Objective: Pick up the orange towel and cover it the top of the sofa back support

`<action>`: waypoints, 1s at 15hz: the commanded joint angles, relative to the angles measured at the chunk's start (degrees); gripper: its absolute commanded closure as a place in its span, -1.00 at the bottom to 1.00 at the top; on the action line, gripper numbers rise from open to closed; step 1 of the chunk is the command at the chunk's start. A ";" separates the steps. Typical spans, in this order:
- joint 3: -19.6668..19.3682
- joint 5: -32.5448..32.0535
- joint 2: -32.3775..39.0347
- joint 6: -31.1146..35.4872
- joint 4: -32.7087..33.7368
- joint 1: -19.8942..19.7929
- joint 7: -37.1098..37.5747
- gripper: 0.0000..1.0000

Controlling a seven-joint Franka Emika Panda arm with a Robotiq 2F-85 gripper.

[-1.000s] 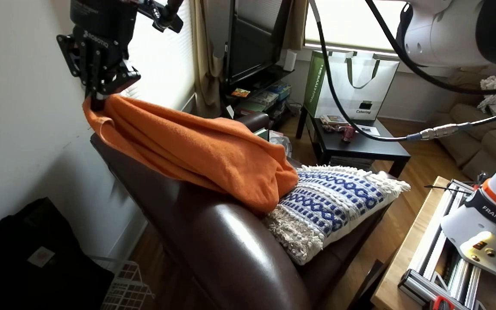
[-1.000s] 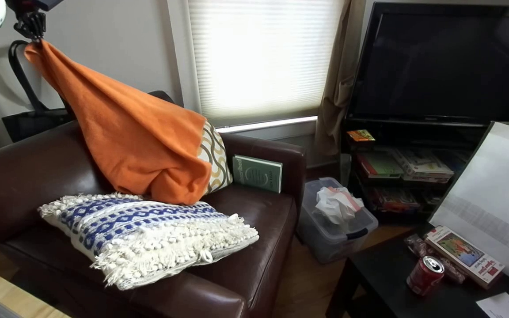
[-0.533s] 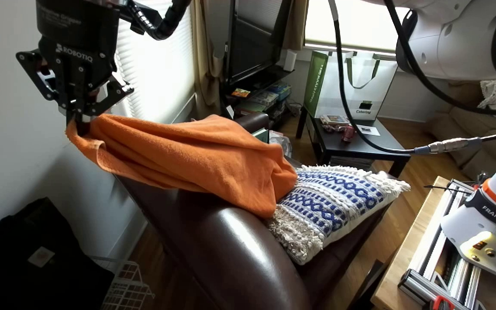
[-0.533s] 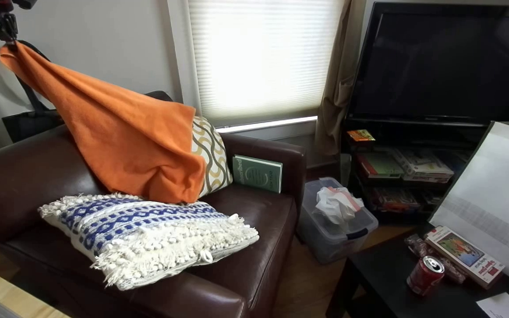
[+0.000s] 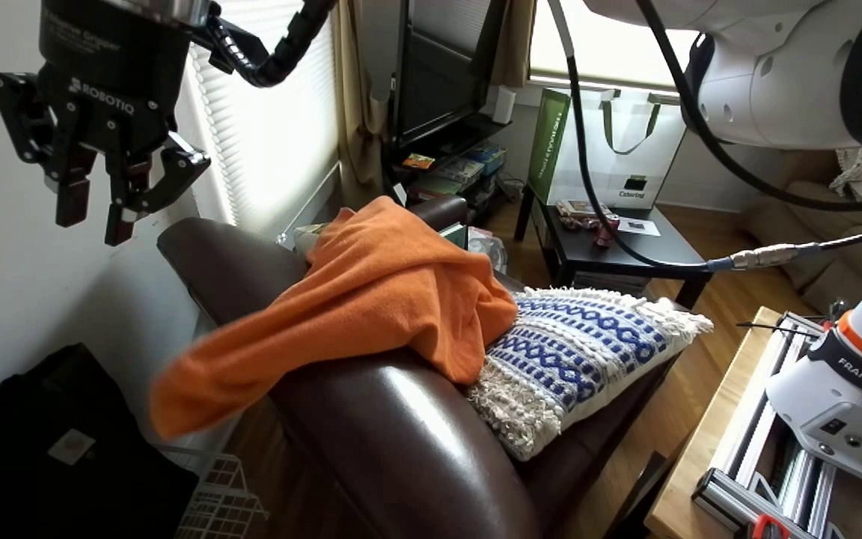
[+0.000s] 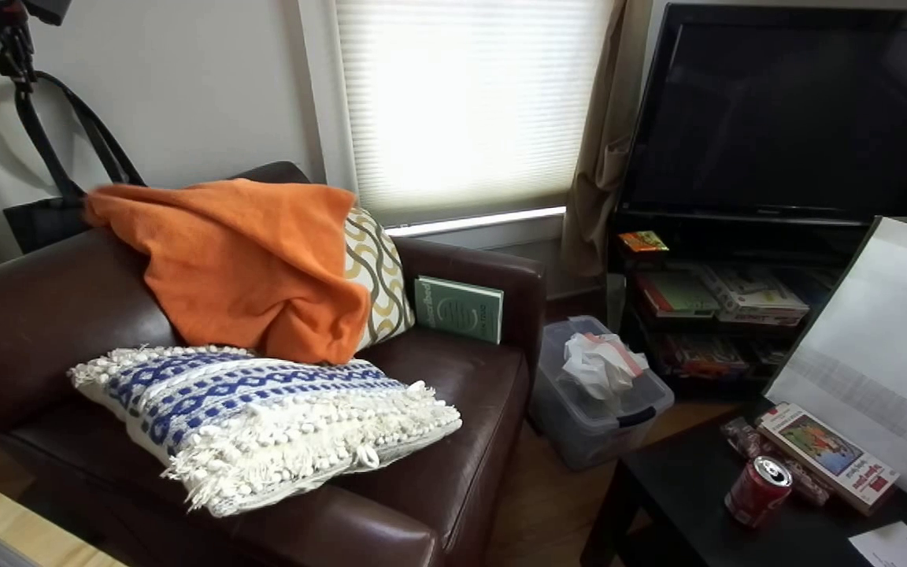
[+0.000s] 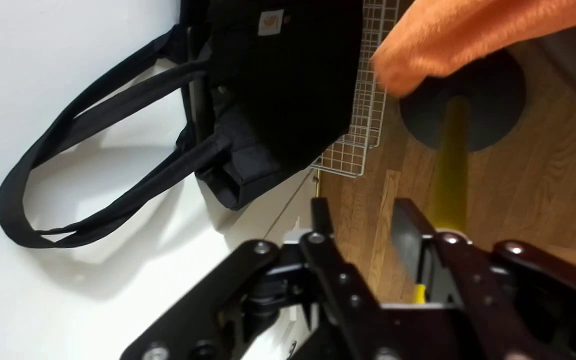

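The orange towel point(image 6: 257, 260) lies over the top edge of the sofa point(image 5: 416, 434), and in both exterior views that brown edge peeks out on each side of it. One end of the towel pokes past the sofa's back, over the floor point(image 7: 543, 200), and looks blurry; the other end is bunched up on the sofa's seat side. The claw point(image 5: 95, 221) has its two fingers spread apart with air between them, and it hangs behind the sofa, higher than the sofa's back and off the towel, so its tips have room around them. I cannot tell how near the wall point(image 5: 27, 284) is. In the wrist view, a black bag point(image 7: 278, 100) and a wire basket point(image 7: 369, 107) sit behind the sofa, by the wall. A round dark thing point(image 7: 503, 105) is down there too, nearer the sofa than the basket. On the sofa's seat, a blue and white pillow point(image 6: 264, 417) seems to touch the towel's low end, and a pillow with wavy lines point(image 6: 381, 276) leans on the sofa's back, partly behind the towel. A green book point(image 6: 458, 309) stands against the sofa's arm on the window point(image 6: 469, 110) side, and a see-through box point(image 6: 579, 441) is just outside that arm. A low black desk point(image 6: 682, 468) with a red can point(image 6: 753, 496) on it stands in front of the sofa, floor between them.
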 commanded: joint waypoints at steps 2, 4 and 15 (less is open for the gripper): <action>-2.87 -1.50 -1.74 -0.35 -3.53 0.71 11.12 -0.54; -3.79 -1.61 -3.97 1.20 -8.47 -0.66 16.81 -0.85; -5.94 1.58 -17.93 1.34 -35.25 -3.66 50.02 -1.00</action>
